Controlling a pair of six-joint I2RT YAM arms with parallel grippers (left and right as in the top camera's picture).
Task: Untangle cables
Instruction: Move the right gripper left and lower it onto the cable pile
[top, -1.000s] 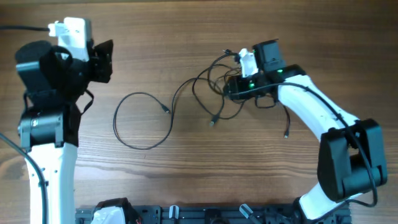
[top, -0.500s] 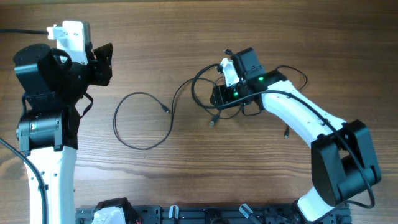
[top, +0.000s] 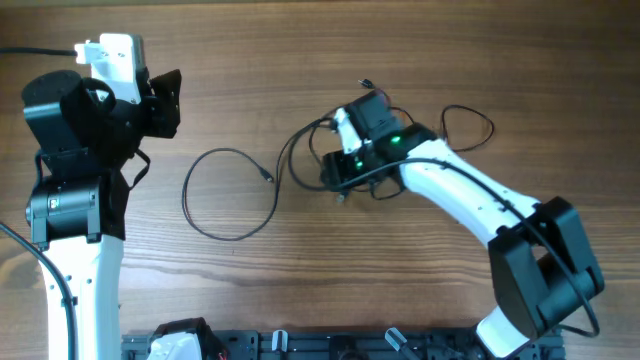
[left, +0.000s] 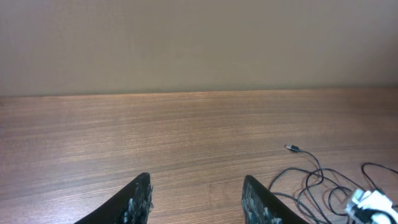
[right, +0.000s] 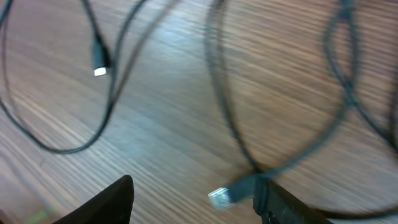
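While the job stands at its sorting step, with no strand freed yet, the entries run as follows across the wooden table (top: 300, 40). Left claw (left: 196, 186): held above the far left of the table, aimed toward the middle, its two fingers (left: 140, 198) spread with nothing but bare wood between them; idle, well apart from any wire. Single cable (top: 186, 195): thin, black, lying in one open ring left of centre, its small plug (top: 266, 176) at the ring's upper right; its other end runs into the knot, and it is judged not yet sorted. Knot of cables (top: 312, 150): several thin black strands crossing one another at mid-table, just right of the single ring. Right claw (right: 196, 193): low over that knot, fingers wide apart; a white-tipped plug (right: 222, 196) lies in the gap, close to the right-hand finger, though whether it touches cannot be told from the blurred wrist view; nothing is pinched. Outer loop (top: 492, 127): a strand trailing from the knot toward the right, beyond the right arm. Assessment: the step in hand is choosing a strand from the knot. Next move, as judged: close on the plug end alone, then draw it clear slowly so that neighbouring strands slip off instead of tightening.
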